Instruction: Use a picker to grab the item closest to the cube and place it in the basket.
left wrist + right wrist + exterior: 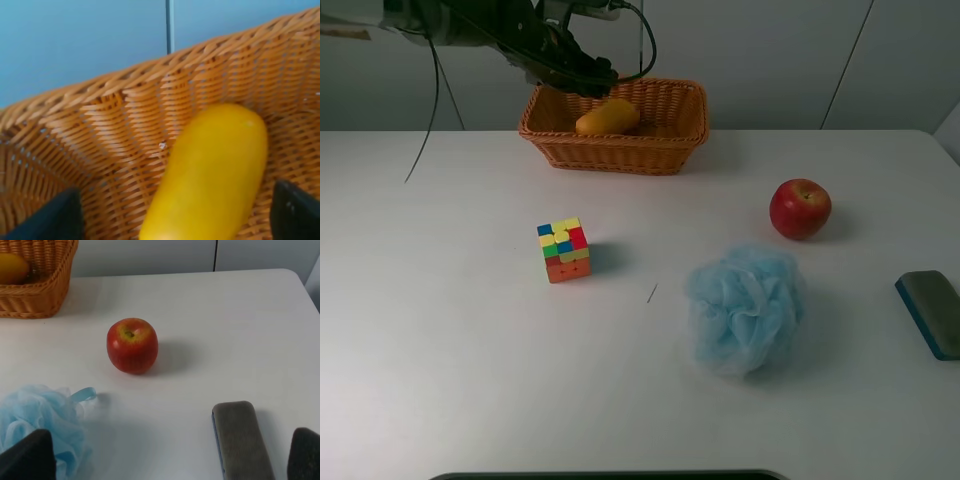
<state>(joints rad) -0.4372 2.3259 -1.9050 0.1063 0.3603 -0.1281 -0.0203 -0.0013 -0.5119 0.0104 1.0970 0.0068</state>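
A yellow oblong fruit (608, 118) lies inside the wicker basket (610, 152) at the back of the table. My left gripper (582, 78) hangs over the basket's left end. In the left wrist view its dark fingertips (55, 217) stand wide apart on either side of the yellow fruit (210, 175), not touching it, with the basket wall (125, 115) behind. The multicoloured cube (563, 250) sits left of the table's middle. My right gripper (170, 460) is open and empty above the table's right side; it does not show in the high view.
A red apple (800, 208) sits right of centre, with a pale blue bath pouf (745, 308) in front of it. A dark board eraser (930, 312) lies at the right edge. The apple (132, 345), pouf (40, 420) and eraser (242, 440) show in the right wrist view.
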